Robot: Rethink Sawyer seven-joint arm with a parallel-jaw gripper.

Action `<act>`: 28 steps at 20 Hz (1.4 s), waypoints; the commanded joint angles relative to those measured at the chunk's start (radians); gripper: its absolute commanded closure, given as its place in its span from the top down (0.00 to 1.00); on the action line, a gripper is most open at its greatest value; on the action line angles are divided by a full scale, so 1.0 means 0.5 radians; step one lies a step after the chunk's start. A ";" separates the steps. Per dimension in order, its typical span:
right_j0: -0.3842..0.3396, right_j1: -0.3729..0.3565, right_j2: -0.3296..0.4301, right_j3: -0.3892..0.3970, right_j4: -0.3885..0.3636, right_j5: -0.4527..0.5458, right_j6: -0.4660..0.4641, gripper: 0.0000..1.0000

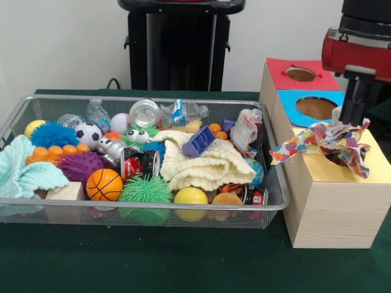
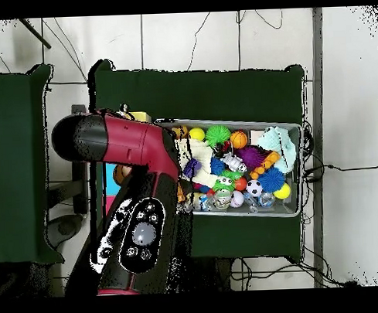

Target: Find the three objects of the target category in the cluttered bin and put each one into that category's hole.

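I see my black gripper over the yellow-topped pale wooden box, jaws clamped on a thin white spotted fabric piece draped across its round hole. Another spotted piece lies in the silver wire-mesh bin.

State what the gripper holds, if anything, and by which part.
The gripper stands above the spotted fabric piece draped over the yellow-topped box. It grips the cloth's raised top edge.
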 commanded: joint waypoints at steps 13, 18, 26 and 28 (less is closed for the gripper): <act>0.051 0.130 0.064 0.171 0.008 0.128 0.507 0.00; 0.070 0.131 0.036 0.140 0.013 0.184 0.526 0.00; 0.044 0.267 0.122 0.121 0.072 -0.029 0.509 0.00; 0.058 0.292 0.110 0.093 0.077 -0.036 0.525 0.00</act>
